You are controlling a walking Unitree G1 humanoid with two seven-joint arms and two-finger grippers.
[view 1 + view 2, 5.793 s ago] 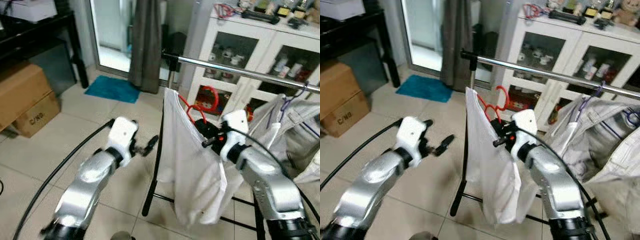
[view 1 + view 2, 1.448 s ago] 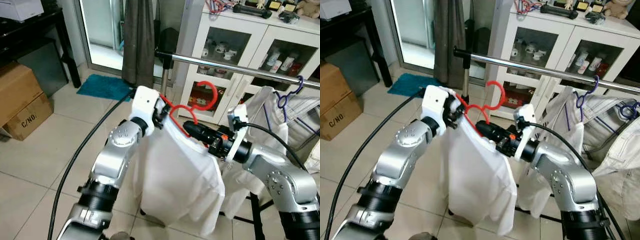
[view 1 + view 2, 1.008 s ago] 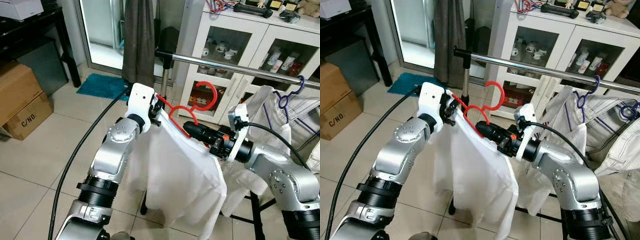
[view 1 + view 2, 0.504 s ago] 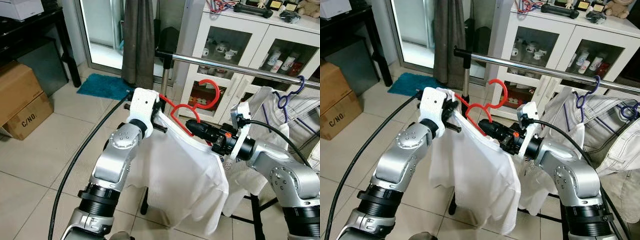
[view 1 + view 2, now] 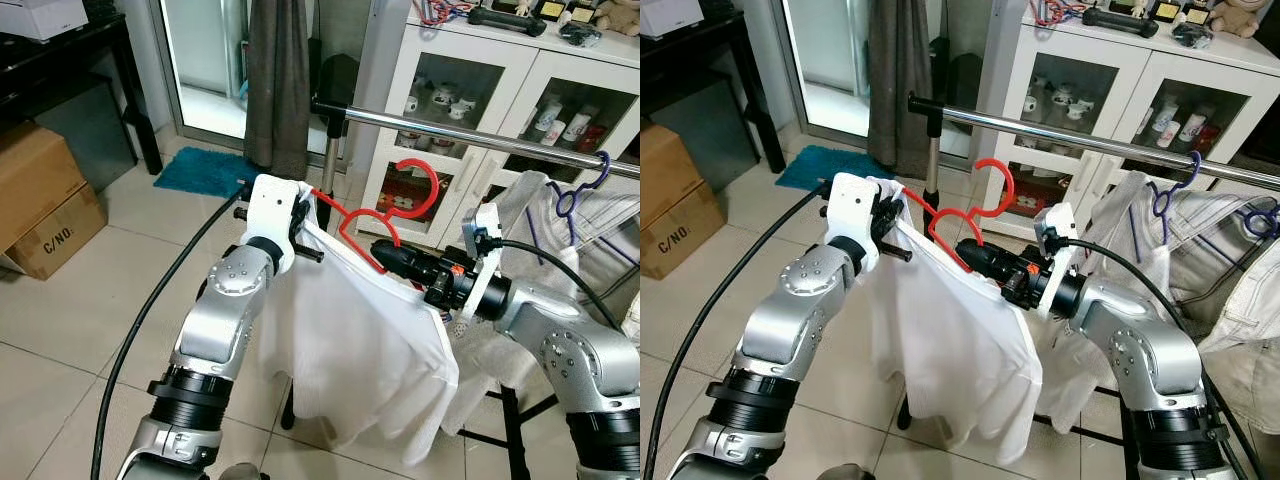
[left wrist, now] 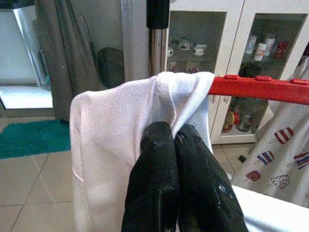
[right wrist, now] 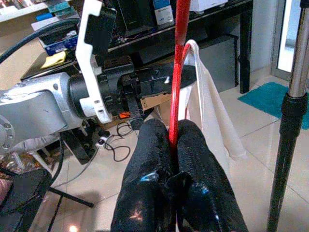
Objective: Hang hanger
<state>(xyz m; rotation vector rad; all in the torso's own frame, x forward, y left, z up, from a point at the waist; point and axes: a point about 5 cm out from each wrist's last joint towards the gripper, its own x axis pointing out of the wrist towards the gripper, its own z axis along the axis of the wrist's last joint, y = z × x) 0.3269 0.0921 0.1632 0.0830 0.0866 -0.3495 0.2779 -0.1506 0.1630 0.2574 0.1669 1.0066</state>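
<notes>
Holding the red hanger (image 5: 375, 215) near its middle and the garment at its shoulder, below and in front of the chrome rail (image 5: 480, 140). The right gripper (image 5: 385, 255) has its jaws closed tight on the hanger's red bar near the base of the hook; in the right wrist view the bar (image 7: 179, 72) runs straight out from between the two black fingers (image 7: 149, 159), which meet with no gap. The left gripper (image 5: 902, 228) has its jaws pressed together on the white garment (image 5: 360, 350) where it drapes over the hanger's far shoulder; the left wrist view shows the fingertips (image 6: 159, 145) pinching a fold of white cloth (image 6: 120, 140), with the red hanger arm (image 6: 260, 89) emerging just past the jaws on one side.

Hanger hook (image 5: 418, 185) stands above the right jaws, curling up toward the rail but apart from it, not yet over it. The garment hangs down below both jaws, spread between them, its lower hem loose above the tiled floor (image 5: 80, 310).

Beyond the jaws: rail's upright post (image 6: 157, 43), white glass-door cabinet (image 5: 520, 90), dark curtain (image 5: 278, 80), teal mat (image 5: 205, 172). Further along the rail past the right jaws, other clothes hang on a purple hanger (image 5: 585, 185). Cardboard boxes (image 5: 45, 205) sit well off to the left arm's side.
</notes>
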